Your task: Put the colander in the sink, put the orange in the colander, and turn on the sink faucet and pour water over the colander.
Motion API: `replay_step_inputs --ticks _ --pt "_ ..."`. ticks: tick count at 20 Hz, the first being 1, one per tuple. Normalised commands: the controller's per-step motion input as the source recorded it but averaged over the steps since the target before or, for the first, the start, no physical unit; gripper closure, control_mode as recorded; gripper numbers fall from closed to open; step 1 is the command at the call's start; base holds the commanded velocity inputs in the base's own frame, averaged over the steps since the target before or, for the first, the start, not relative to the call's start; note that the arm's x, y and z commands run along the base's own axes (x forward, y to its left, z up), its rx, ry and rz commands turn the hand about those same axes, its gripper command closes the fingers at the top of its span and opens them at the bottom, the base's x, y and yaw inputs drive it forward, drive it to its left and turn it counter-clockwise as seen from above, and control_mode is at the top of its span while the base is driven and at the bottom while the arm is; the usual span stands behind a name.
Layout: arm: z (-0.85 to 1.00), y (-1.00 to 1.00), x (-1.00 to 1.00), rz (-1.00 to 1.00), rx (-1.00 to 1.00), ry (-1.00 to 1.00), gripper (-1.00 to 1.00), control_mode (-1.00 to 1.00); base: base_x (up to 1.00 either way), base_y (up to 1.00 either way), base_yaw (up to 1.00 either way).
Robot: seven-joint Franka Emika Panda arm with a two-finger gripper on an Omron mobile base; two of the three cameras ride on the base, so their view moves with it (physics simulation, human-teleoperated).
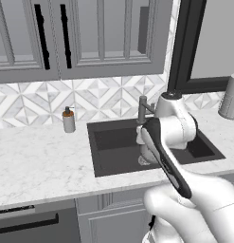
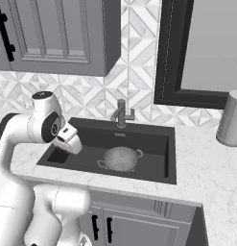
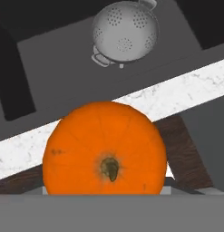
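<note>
Grey panelled wall cabinets hung above a white marble counter, backed by geometric grey-and-white tiles beside a dark-framed window.

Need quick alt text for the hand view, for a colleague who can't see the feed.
An orange sits large in the foreground, stem end facing the camera, held at the jaws. Beyond it, past a strip of white marble counter edge, the silver colander sits empty in the dark sink.
</note>
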Motion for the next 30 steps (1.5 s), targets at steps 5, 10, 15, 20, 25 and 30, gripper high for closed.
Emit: replay_step_inputs --ticks 5,10,15,20,25,30 --pt "0.14 -1.00 0.00 0.26 0.02 0.11 1.00 -1.00 0.00 0.00 0.00" --pt "0.00 -1.00 0.00 0.23 0.13 -0.09 1.00 -1.00 0.00 0.00 0.00" --pt "-0.08 -0.73 0.05 0.25 0.07 -0.09 1.00 -1.00 0.00 0.00 0.00" --pt "-0.16 -0.46 0.24 0.32 0.00 -0.02 1.00 -1.00 0.00 0.00 0.00" --pt "-0.14 -0.31 0.43 0.35 0.00 0.00 1.00 -1.00 0.00 0.00 0.00" --pt "-0.21 -0.18 0.49 0.38 0.00 0.00 1.00 -1.00 0.00 0.00 0.00"
